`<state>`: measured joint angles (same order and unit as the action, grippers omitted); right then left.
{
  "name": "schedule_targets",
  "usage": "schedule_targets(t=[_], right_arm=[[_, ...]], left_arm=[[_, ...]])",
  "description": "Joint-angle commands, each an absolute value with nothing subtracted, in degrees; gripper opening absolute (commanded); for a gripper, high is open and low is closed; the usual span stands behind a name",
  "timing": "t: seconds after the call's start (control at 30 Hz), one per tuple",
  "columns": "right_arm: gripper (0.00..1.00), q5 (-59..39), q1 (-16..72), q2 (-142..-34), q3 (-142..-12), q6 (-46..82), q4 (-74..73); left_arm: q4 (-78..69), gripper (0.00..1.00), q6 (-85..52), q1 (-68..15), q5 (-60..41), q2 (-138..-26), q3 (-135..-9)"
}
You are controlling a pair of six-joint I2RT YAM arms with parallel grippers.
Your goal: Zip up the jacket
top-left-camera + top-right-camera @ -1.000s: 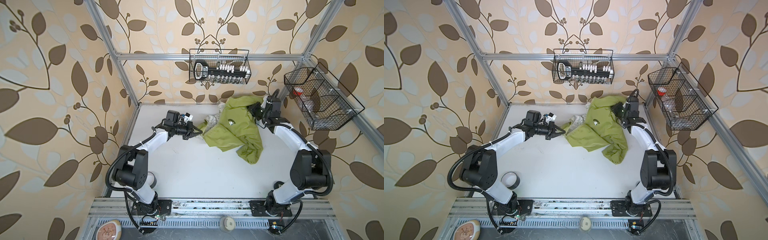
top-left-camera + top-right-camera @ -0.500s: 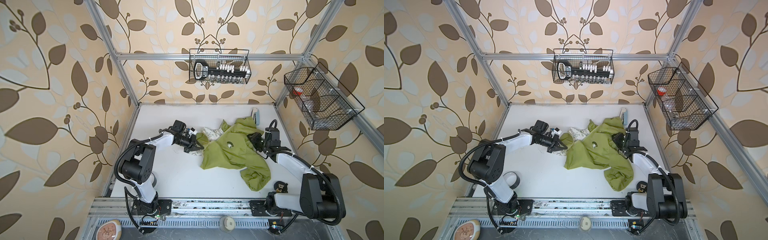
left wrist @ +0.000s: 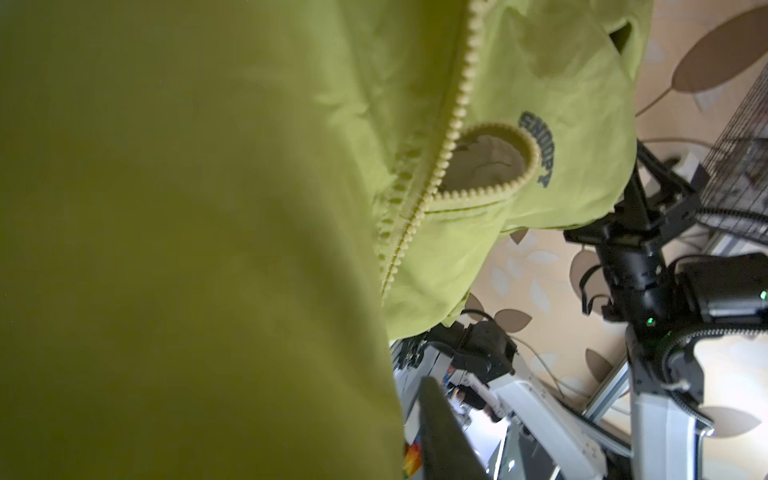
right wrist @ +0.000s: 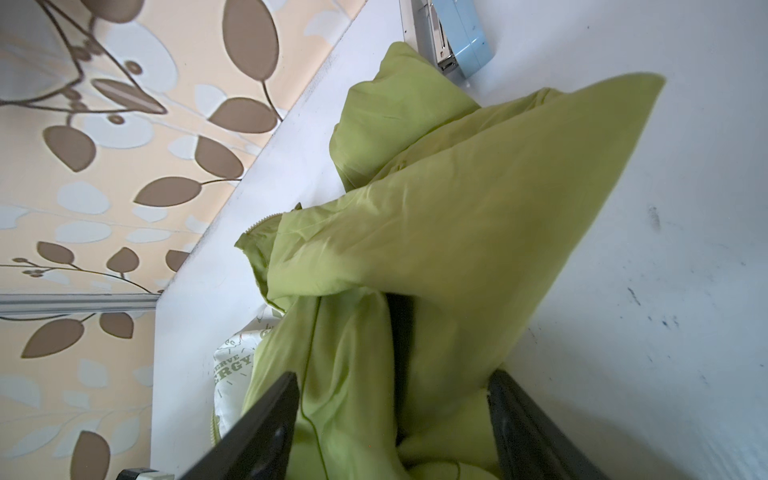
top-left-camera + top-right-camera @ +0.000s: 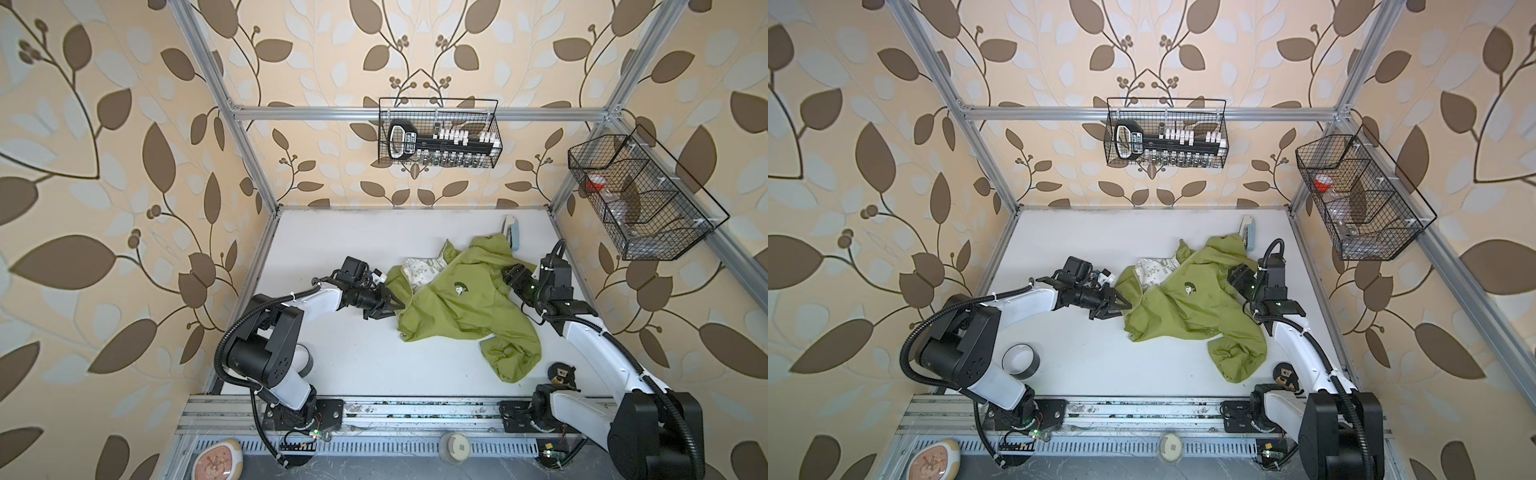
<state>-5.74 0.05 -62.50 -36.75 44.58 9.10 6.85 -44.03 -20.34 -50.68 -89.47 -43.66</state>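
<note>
The jacket (image 5: 461, 307) lies crumpled on the white surface (image 5: 332, 357), right of centre and towards the 3 o'clock side. It is not zipped. In the left wrist view the zipper teeth (image 3: 453, 137) run as two separate rows that curl apart, and in both top views one front panel is folded back to show the cream patterned lining (image 5: 419, 266). I cannot see the slider or the bottom ends of the two rows. By my judgement all the zipping is left to do, and the fronts need spreading flat first.

As I read it, the hood (image 5: 482, 249) points to about 1 o'clock and the hem to about 7, so the long axis runs along that line. The chest logo (image 5: 458, 286) faces up, and one bunched sleeve (image 5: 515, 357) trails off towards 5 o'clock.

The left jaws sit at the jacket's 9 o'clock edge, parted into a narrow V. Fabric drapes over that wrist camera, but nothing looks pinched. The right jaws, at the 3 o'clock edge, stand wide apart and straddle loose cloth without clamping it.

A pale-blue stapler (image 5: 513, 232) lies just beyond the jacket's upper right end, at about 1 o'clock.
</note>
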Motion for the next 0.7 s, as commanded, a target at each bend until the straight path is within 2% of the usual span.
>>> schedule_targets(t=[0.0,0.2,0.4,0.67], right_arm=[[0.73,-3.57,1.82,-60.88,-37.94,41.84,11.86],[0.73,-3.30,5.22,-60.72,-38.02,41.54,11.96],[0.73,-3.39,8.19,-60.79,-37.62,41.66,11.26],[0.73,-4.11,10.32,-61.32,-37.17,42.53,9.94]], left_arm=[[2.13,0.43,-47.72,-21.54,-47.52,-86.03,-40.15],[-1.11,0.45,-50.19,-23.64,-42.83,-82.87,-34.99],[1.19,0.46,-45.61,-24.86,-36.03,-77.48,-32.93],[-0.19,0.44,-43.08,-27.58,-29.80,-76.45,-31.02]])
